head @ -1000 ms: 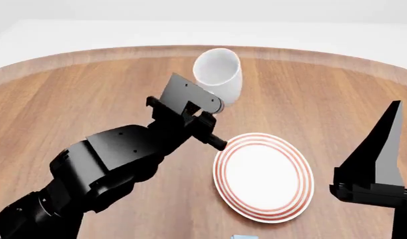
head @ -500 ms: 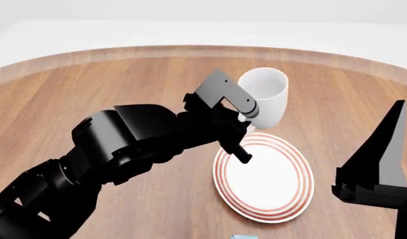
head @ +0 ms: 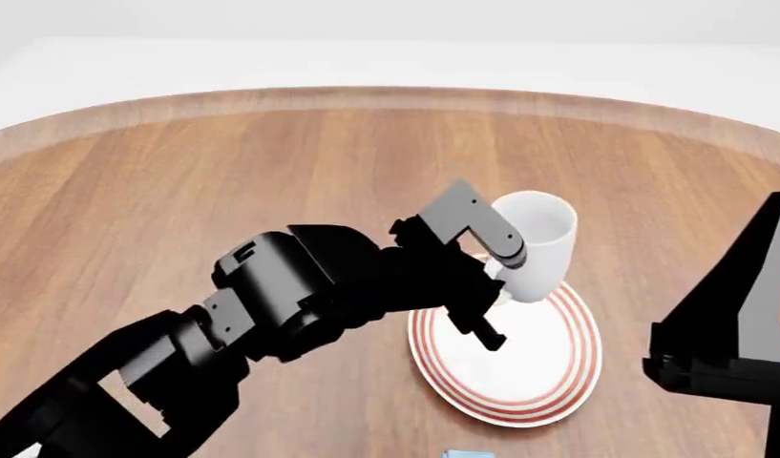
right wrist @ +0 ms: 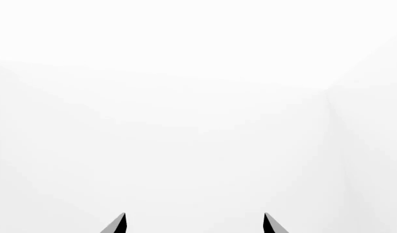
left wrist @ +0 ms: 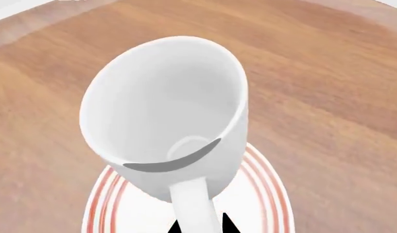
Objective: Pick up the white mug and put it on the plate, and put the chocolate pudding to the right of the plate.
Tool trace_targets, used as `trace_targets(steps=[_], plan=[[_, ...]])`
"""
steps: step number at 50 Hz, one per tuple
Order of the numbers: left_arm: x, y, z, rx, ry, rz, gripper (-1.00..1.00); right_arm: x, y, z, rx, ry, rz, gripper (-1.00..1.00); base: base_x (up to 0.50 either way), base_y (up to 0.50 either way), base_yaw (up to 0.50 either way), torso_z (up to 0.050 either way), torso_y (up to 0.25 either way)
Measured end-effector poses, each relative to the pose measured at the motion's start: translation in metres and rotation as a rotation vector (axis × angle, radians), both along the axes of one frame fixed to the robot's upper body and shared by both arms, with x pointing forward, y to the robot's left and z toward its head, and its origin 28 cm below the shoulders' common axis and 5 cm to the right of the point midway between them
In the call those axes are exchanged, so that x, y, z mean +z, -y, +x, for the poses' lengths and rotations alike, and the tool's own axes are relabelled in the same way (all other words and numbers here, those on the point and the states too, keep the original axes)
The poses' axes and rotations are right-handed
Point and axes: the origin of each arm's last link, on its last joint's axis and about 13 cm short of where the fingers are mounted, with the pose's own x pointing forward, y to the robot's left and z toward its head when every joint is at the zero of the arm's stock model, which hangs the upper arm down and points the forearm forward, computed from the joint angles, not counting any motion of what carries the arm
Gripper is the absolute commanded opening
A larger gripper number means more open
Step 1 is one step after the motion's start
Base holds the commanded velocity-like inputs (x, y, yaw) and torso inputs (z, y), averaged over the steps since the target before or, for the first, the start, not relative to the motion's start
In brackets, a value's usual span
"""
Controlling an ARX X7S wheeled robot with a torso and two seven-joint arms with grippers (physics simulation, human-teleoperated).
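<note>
Mug held over the plate
The left gripper [head: 492, 286] clamped the white mug [head: 535, 244] by its handle, mouth tilted up-left over the plate [head: 542, 377]; the right gripper [right wrist: 193, 224] stood wide open, mostly cut off.

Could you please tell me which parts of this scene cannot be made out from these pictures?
- Light blue pudding box: head view's bottom edge cuts off all but a sliver.
- Glossy white mug: its handle grip is hidden by the left gripper; whether the base touches the red-ringed plate is unclear.
- Right gripper: the wrist view shows only its tips.

white mug [head: 540, 240]: plain glossy white | plate [head: 561, 380]: white, red rings | table [head: 173, 181]: brown woodgrain
</note>
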Motion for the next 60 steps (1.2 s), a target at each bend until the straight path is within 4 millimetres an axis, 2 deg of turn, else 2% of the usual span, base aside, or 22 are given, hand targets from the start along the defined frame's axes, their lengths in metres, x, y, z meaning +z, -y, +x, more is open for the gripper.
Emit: trace_targets(steps=[27, 60], plan=[[-0.041, 0.011, 0.02, -0.01, -0.077, 0.112, -1.0, 0.002, 0.002, -0.001, -0.004, 0.001, 0.01, 1.0, 0.0, 0.0, 0.0, 0.0, 0.001], [-0.055, 0.003, 0.027, 0.05, -0.069, 0.109, -1.0, -0.001, 0.003, 0.0, 0.004, -0.004, 0.015, 1.0, 0.0, 0.0, 0.0, 0.0, 0.0]])
